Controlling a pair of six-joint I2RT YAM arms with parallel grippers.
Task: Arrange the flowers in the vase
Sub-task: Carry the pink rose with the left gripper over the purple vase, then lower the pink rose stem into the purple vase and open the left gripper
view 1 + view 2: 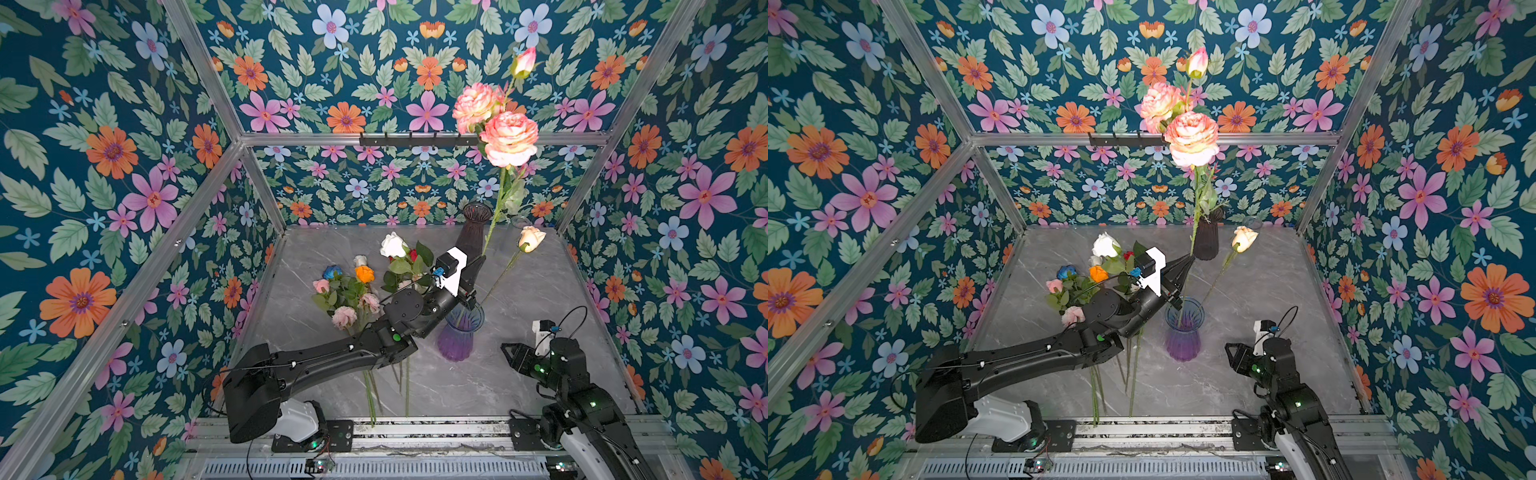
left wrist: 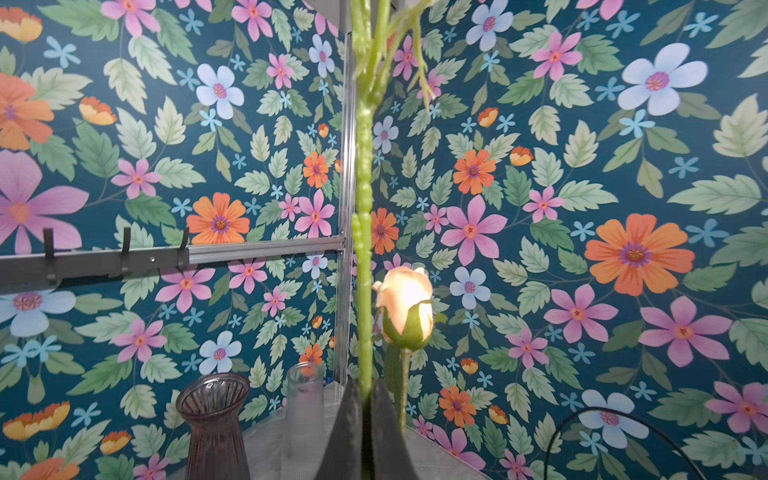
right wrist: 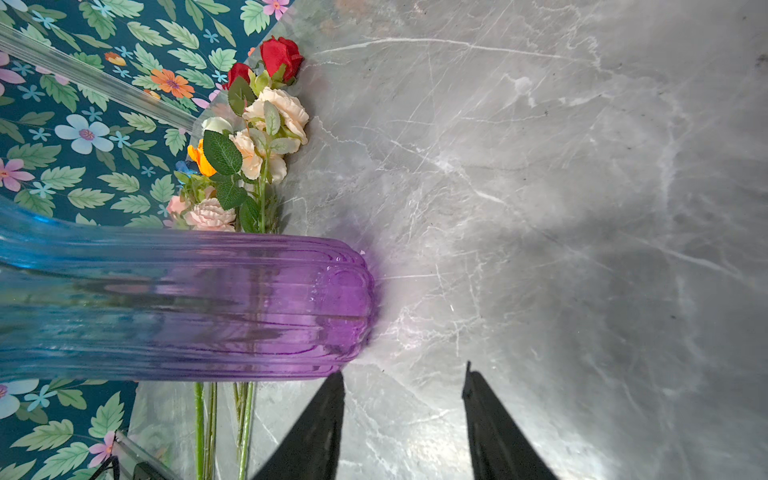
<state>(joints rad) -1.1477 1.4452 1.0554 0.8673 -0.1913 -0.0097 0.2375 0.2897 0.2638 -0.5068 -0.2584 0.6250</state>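
Above the vase [image 1: 459, 332], tall pink-cream peonies [image 1: 509, 139]

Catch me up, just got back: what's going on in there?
The left gripper is shut on the stem of a tall pink peony spray, holding it upright over the purple-blue vase. A cream rose leans in that vase. The right gripper is open and empty near the vase's base. The other flowers lie bunched on the table.
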